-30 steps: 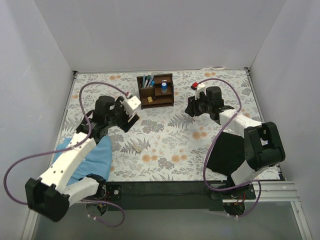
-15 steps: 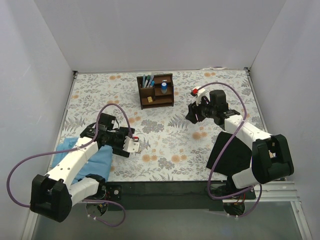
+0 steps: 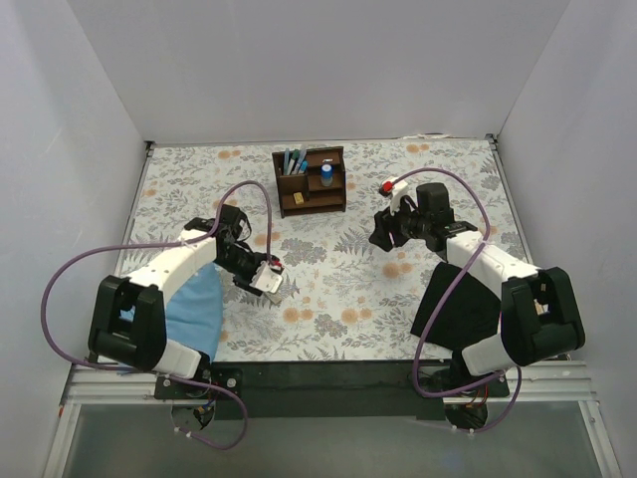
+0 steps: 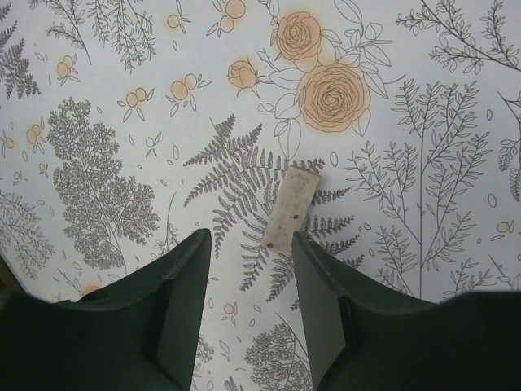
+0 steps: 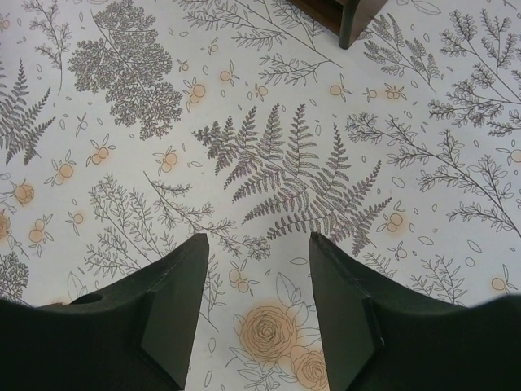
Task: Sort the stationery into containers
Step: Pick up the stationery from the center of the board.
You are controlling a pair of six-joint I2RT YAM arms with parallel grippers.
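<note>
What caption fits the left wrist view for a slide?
Left pincer open over the floral table cover, lined up on the flat beige piece.

Plain white panel walls close in the worktop at the back and on both sides. A white sheet printed with grey ferns and orange roses covers it. A black strip runs along the near edge, with a silvery metal rail at its right end. The light is soft and even.

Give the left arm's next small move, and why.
Probably lower the open left hand slightly forward so its fingers straddle the small flat beige piece. It lies ungrasped on the floral tablecloth, just ahead of the gap.
</note>
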